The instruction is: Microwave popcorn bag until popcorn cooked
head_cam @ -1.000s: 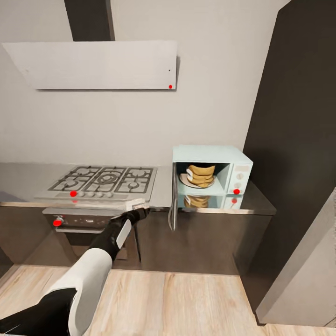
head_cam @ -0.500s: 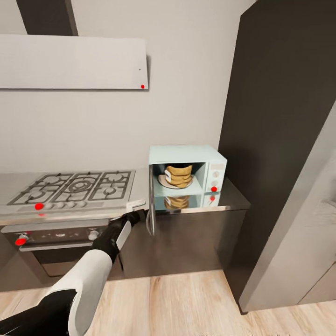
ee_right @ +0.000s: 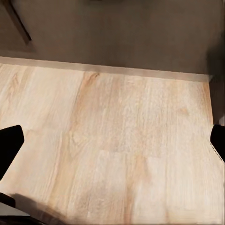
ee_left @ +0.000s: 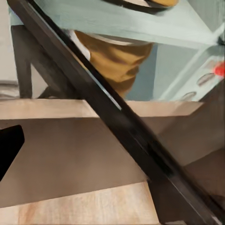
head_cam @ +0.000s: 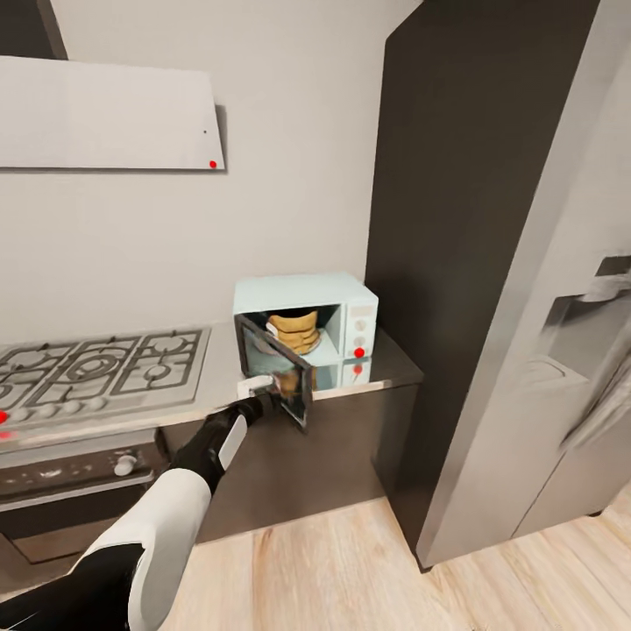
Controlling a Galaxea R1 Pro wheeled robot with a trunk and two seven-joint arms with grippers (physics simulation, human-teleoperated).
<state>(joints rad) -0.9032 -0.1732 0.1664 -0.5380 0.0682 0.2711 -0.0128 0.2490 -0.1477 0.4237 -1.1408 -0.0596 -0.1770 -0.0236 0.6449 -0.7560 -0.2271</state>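
Since a second ago the door (head_cam: 279, 370) has swung from fully open, edge-on to you, to about half closed; the head camera has also panned right, so the shift of the whole scene is not movement of the things. The bag (head_cam: 294, 329) sits inside the microwave (head_cam: 307, 322) on its plate, on the countertop (head_cam: 386, 364) to the right of the hob (head_cam: 101, 372). Loading therefore looks complete; what remains, by this evidence, is to shut the door fully and start heating.

Your left gripper (head_cam: 263, 394) is at the door's lower outer edge, apparently pushing it. In the left wrist view the dark door frame (ee_left: 117, 117) crosses diagonally close ahead, with the bag (ee_left: 115, 63) behind it. Whether those jaws are wide or narrow cannot be told.

In the right wrist view one dark fingertip (ee_right: 9, 147) shows at each side, set wide apart, holding nothing, over the floor (ee_right: 117, 140).
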